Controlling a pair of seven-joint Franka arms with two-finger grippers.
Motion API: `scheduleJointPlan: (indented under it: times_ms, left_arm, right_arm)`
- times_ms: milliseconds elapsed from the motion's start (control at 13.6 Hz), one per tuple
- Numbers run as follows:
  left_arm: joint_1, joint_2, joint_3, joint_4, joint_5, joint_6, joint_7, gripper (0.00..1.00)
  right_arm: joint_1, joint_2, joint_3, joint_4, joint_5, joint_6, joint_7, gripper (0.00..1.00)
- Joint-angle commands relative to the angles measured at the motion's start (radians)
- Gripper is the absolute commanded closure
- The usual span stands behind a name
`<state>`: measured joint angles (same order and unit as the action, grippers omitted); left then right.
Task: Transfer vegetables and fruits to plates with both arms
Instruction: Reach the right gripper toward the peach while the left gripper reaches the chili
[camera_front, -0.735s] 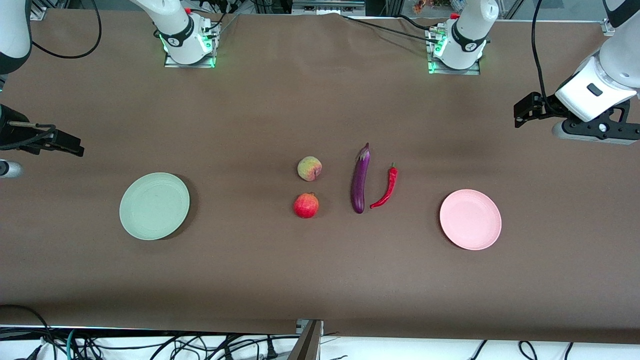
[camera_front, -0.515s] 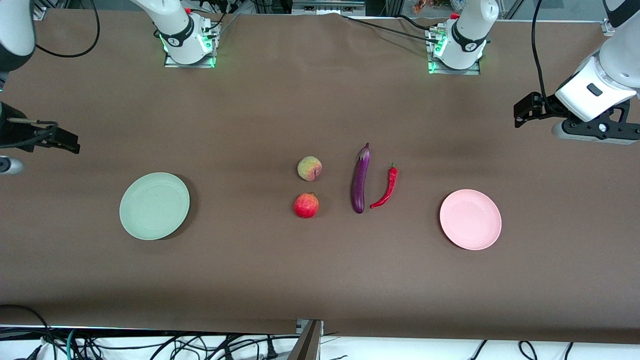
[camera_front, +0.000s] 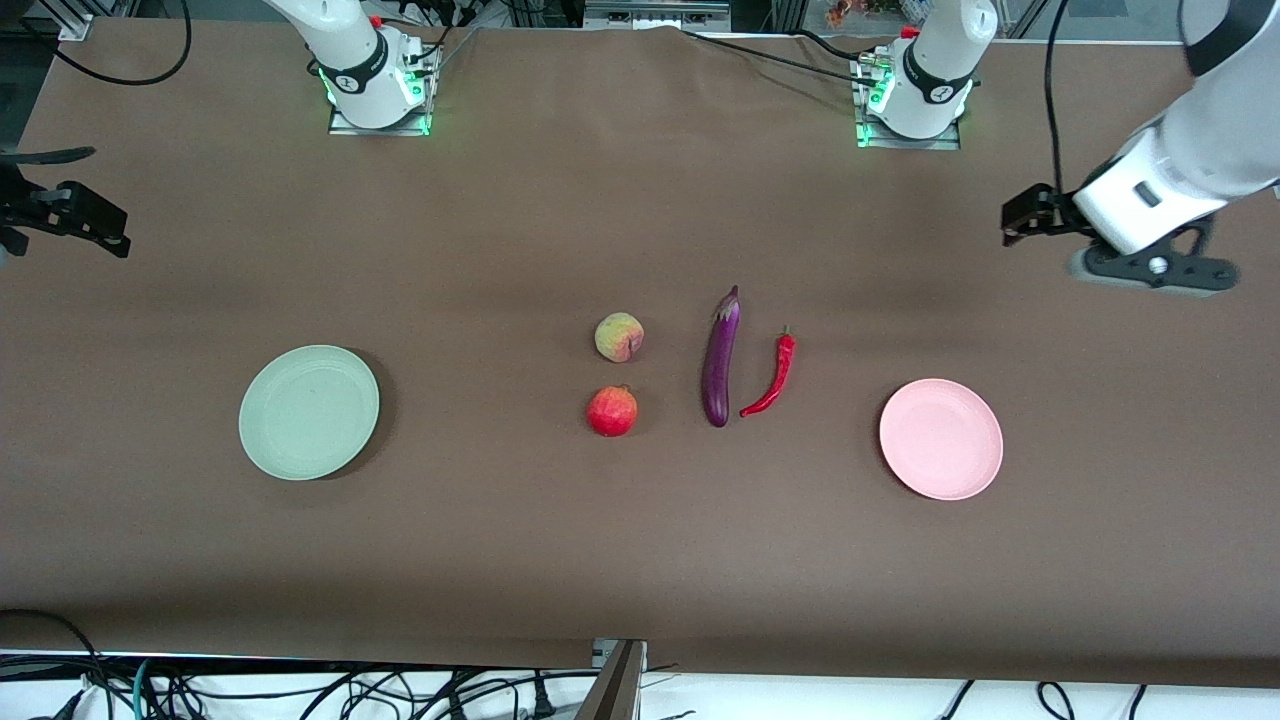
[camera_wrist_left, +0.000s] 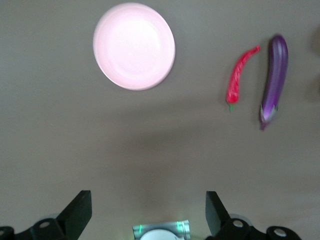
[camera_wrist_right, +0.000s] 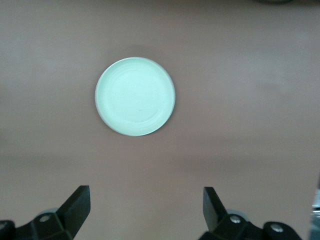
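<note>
The purple eggplant (camera_front: 722, 357) and the red chili (camera_front: 772, 375) lie side by side at the table's middle. The peach (camera_front: 619, 337) and the pomegranate (camera_front: 612, 411) lie beside them, toward the right arm's end. The mint green plate (camera_front: 309, 411) sits toward the right arm's end and the pink plate (camera_front: 941, 438) toward the left arm's end; both hold nothing. My left gripper (camera_front: 1028, 212) hangs open and empty over bare cloth at the left arm's end. Its wrist view shows its open fingers (camera_wrist_left: 79, 214), the pink plate (camera_wrist_left: 134, 46), the chili (camera_wrist_left: 240, 75) and the eggplant (camera_wrist_left: 274, 80). My right gripper (camera_front: 75, 205) hangs open and empty at the right arm's end, with the green plate (camera_wrist_right: 135, 96) in its wrist view.
Brown cloth (camera_front: 500, 560) covers the table. The two arm bases (camera_front: 375, 85) (camera_front: 915, 95) with green lights stand along the edge farthest from the front camera. Cables lie past the nearest edge (camera_front: 300, 690).
The right gripper has shifted up the front view along the table's end. The left gripper has shifted a little toward the table's middle. The fruits, vegetables and plates have not moved.
</note>
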<state>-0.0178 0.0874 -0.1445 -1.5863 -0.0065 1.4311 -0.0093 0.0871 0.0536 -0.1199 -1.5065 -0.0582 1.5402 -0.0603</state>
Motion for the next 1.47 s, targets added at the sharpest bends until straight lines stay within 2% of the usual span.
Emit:
scheduleJointPlan:
  times_ms: [0,221,441,662,809,882,956,1103,1250,1397]
  left_arm:
    - [-0.007,0.115,-0.067,0.025,-0.015,-0.04,0.006,0.0]
    - [-0.016,0.26,-0.115,0.02,-0.01,0.073,-0.001,0.0]
    - [-0.105,0.386,-0.118,0.005,0.002,0.256,-0.029,0.0]
    - [-0.148,0.455,-0.119,-0.092,0.066,0.531,-0.109,0.0]
    - [-0.168,0.498,-0.118,-0.129,0.069,0.668,-0.171,0.0]
    - [-0.183,0.508,-0.116,-0.153,0.078,0.717,-0.204,0.0]
    - [-0.209,0.508,-0.115,-0.196,0.138,0.771,-0.242,0.0]
    - [-0.217,0.523,-0.119,-0.221,0.247,0.816,-0.364,0.0]
    - [-0.261,0.551,-0.115,-0.216,0.284,0.822,-0.406,0.0]
    - [-0.251,0.563,-0.116,-0.219,0.296,0.847,-0.416,0.03]
  right_arm:
    - [-0.053,-0.031,0.02,-0.063,0.061,-0.006,-0.006,0.0]
    - [-0.046,-0.003,0.019,-0.049,0.06,-0.034,-0.012,0.0]
    - [-0.041,0.009,0.02,-0.046,0.057,-0.037,-0.01,0.0]
    - [-0.035,0.069,0.02,-0.046,0.052,-0.034,-0.015,0.0]
    - [-0.021,0.077,0.02,-0.047,0.064,-0.026,0.003,0.0]
    - [0.005,0.09,0.022,-0.044,0.086,-0.012,0.037,0.0]
    - [0.037,0.11,0.02,-0.041,0.136,0.012,0.112,0.0]
    - [0.107,0.149,0.022,-0.041,0.176,0.07,0.276,0.0]
    - [0.196,0.195,0.022,-0.043,0.176,0.138,0.399,0.0]
    - [0.276,0.241,0.022,-0.041,0.178,0.202,0.543,0.0]
